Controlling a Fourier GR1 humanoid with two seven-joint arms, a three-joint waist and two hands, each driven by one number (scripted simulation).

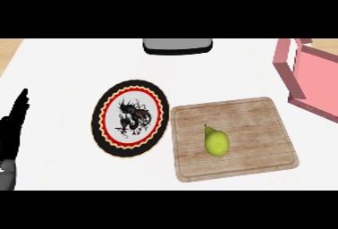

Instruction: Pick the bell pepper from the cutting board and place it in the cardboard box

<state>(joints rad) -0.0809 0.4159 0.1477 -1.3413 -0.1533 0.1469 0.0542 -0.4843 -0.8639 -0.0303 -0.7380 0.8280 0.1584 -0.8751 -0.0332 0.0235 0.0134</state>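
Observation:
A yellow-green, pear-shaped bell pepper (217, 141) lies near the middle of a wooden cutting board (257, 120) at the right of the white counter. A pink box (315, 79), open at the top, stands at the right edge, just beyond the board's far right corner. My left hand (13, 127) shows at the left edge, black, fingers straight and pointing up, resting far from the pepper. My right hand is out of view.
A round plate (130, 118) with a black rim, red ring and dark dragon figure lies left of the board, almost touching it. A grey and black appliance (178, 45) sits at the counter's far edge, top centre.

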